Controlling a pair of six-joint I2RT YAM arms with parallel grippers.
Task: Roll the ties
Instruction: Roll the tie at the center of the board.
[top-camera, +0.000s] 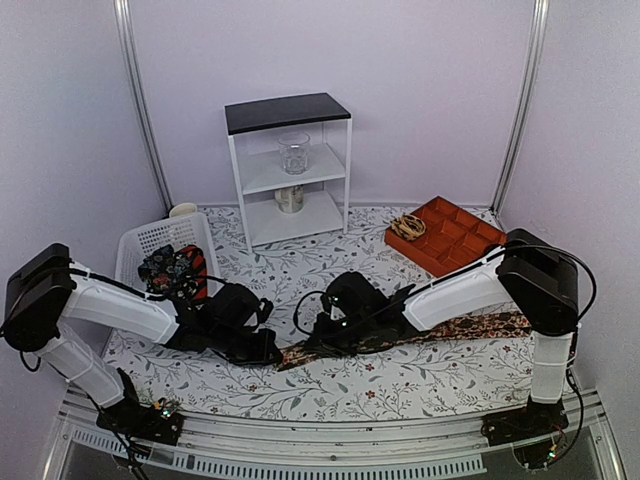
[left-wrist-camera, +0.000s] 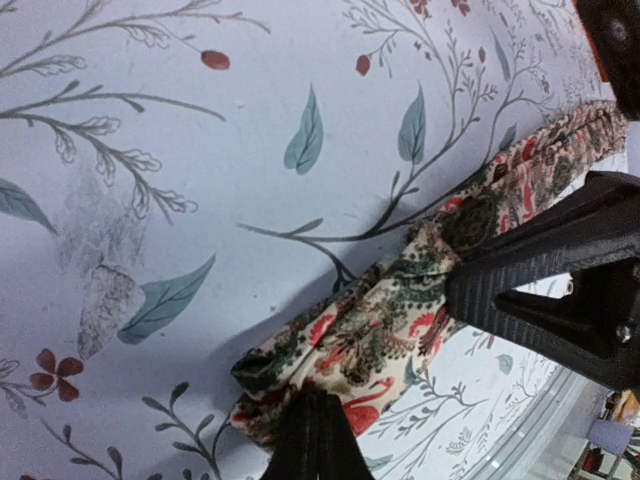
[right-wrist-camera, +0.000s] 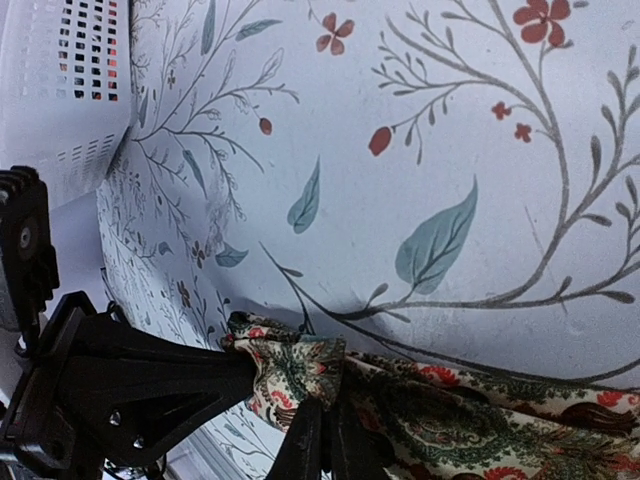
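Note:
One tie (top-camera: 455, 328), patterned cream, green and red, lies across the near part of the floral tablecloth, from the middle to the right edge. My left gripper (top-camera: 270, 352) is shut on its bunched left end (left-wrist-camera: 380, 330). In the left wrist view its fingers (left-wrist-camera: 315, 430) pinch the fabric from below. My right gripper (top-camera: 320, 345) is opening around the same tie just to the right of that. In the right wrist view its fingers (right-wrist-camera: 322, 430) are around the tie (right-wrist-camera: 470, 420) beside the folded end. The two grippers are almost touching.
A white perforated basket (top-camera: 140, 245) at the left holds rolled dark ties (top-camera: 172, 270). A red compartment tray (top-camera: 455, 235) stands at the back right. A white shelf unit (top-camera: 335, 165) with a glass jar (top-camera: 294, 153) stands at the back centre.

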